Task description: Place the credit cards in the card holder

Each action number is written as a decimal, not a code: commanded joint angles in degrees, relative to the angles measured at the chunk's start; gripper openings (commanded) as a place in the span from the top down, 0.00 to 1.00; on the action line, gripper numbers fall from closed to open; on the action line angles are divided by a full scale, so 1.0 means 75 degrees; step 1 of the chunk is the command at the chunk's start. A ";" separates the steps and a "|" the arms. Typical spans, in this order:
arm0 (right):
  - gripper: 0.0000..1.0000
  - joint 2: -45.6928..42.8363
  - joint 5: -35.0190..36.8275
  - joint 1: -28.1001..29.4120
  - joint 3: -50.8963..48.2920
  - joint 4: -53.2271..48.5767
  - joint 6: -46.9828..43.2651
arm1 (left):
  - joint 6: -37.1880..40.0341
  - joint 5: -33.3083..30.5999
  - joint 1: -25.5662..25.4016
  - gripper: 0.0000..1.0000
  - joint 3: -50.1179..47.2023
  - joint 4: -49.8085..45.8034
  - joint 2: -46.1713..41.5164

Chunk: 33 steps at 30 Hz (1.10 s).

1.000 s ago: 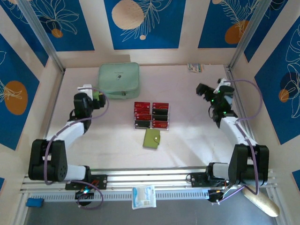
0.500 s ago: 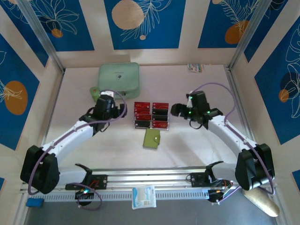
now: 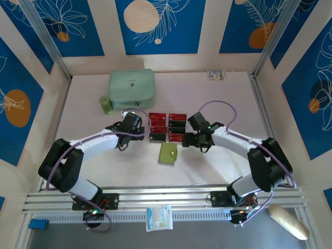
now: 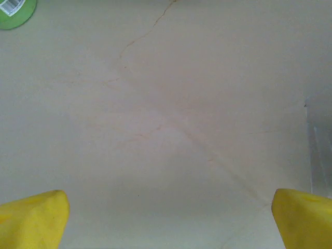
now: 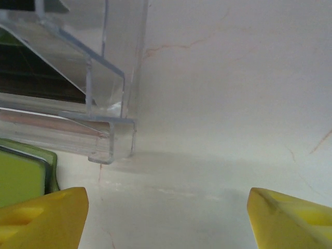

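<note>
Bright, even overhead light; only soft shadows on the worktop [image 3: 223,98]. Wrist views are hazy, yellow claw fingertips [image 4: 36,220] blurred at five and seven o'clock.

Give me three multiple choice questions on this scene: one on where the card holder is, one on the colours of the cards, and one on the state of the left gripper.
1. Where does the card holder lie, relative to the clear tray?
A) behind it
B) on its near side
C) inside it
2. What colours are the credit cards?
A) blue and white
B) all yellow
C) red and black
3. How is the left gripper?
A) open, holding nothing
B) shut on a card
C) shut on the card holder
Answers: B, the top view shows it nearer than the tray; C, red and black cards fill the tray; A, its fingertips stand wide apart over bare table.
</note>
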 commanded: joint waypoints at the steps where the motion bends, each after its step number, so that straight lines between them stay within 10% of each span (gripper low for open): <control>1: 0.19 0.0208 0.0334 0.0161 0.0298 -0.0168 0.0134 | -0.0059 -0.0293 -0.0124 0.00 0.0291 -0.0063 0.0223; 33: 0.20 0.1875 0.1172 -0.1678 0.1366 -0.0250 0.0615 | -0.0064 -0.0299 -0.0704 0.00 0.2590 0.0238 0.2689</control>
